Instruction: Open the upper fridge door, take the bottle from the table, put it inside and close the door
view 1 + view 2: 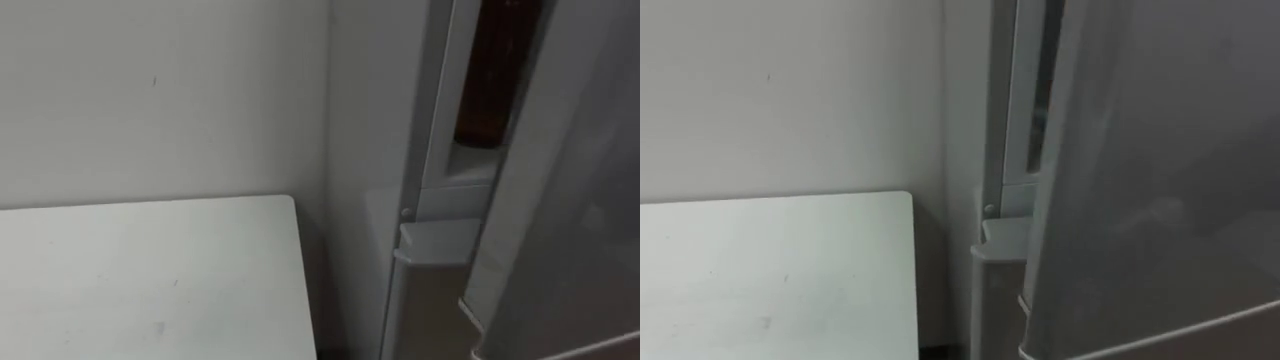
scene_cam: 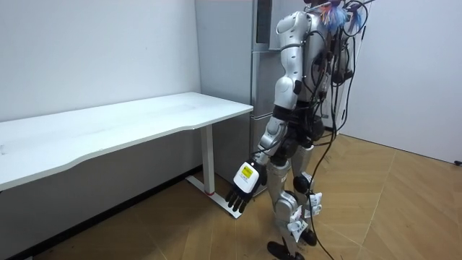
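Closing the tall grey fridge door [image 1: 570, 200] could clip the dark brown bottle [image 1: 495, 75] just inside. My left hand [image 2: 242, 189] hangs loose, empty.

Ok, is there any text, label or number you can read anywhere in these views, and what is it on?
No text can be read anywhere.
Yellow-and-white tag on the back of the left hand: print too small to read.
Fridge door, table, wall: no lettering visible.
Dark bottle-like shape inside the upper fridge: blurred, no label legible.
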Tool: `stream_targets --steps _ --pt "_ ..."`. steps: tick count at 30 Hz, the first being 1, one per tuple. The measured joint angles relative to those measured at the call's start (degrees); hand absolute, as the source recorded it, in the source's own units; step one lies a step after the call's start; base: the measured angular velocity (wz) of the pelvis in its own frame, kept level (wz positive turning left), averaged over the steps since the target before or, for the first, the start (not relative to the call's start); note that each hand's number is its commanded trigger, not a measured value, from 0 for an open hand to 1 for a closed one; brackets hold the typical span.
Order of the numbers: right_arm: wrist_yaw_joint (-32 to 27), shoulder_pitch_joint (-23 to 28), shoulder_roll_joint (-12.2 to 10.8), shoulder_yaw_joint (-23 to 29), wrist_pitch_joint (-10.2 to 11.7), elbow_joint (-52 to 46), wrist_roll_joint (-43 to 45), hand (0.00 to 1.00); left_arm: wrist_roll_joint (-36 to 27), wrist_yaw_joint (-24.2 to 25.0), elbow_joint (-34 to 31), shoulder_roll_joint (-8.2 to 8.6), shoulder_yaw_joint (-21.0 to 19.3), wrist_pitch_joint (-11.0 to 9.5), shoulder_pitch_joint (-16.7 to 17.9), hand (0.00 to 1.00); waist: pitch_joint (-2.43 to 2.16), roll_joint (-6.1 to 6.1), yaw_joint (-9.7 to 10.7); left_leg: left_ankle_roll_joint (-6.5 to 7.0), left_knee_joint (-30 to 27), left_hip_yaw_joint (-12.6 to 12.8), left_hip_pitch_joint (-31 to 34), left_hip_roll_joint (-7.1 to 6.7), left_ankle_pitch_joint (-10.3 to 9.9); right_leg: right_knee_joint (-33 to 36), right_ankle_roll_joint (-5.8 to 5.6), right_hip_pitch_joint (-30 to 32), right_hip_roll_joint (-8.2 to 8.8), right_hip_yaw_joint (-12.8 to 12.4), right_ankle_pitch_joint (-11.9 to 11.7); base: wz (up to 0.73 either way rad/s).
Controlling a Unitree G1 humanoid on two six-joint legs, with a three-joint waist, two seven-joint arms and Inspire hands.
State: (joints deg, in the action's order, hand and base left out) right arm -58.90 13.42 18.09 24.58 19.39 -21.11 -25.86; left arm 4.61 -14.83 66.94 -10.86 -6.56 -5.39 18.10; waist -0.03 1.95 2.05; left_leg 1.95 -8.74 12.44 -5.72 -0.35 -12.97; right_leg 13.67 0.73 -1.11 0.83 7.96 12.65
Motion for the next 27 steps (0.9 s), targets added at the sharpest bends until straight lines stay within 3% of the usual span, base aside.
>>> stream_targets --steps 13,23,27 --pt "4.8 -2.4 0.0 -5.6 0.0 -0.3 1.8 0.0 0.1 1.3 0.0 -0.01 0.0 0.0 0.0 0.0 0.03 -0.19 -1.4 0.0 -0.2 -0.1 0.0 0.03 0.0 0.0 0.02 -0.1 -0.01 0.0 0.0 0.0" --pt "7.8 -3.8 0.1 -7.0 -0.1 -3.0 13.3 0.0 0.1 2.2 0.0 -0.01 0.1 0.1 -0.1 0.0 0.03 0.05 -2.7 -0.01 -0.7 -0.1 0.0 0.1 0.0 -0.9 0.04 -1.0 0.12 1.0 0.0 0.05" --pt "7.9 -6.1 0.1 -8.8 -0.7 -3.1 15.4 0.0 0.1 2.6 1.6 -0.02 0.0 0.0 -1.8 0.0 0.04 0.07 -3.0 -0.04 -0.8 -0.2 -0.1 0.21 0.0 -0.8 0.18 -1.1 0.07 1.3 -0.1 0.0"
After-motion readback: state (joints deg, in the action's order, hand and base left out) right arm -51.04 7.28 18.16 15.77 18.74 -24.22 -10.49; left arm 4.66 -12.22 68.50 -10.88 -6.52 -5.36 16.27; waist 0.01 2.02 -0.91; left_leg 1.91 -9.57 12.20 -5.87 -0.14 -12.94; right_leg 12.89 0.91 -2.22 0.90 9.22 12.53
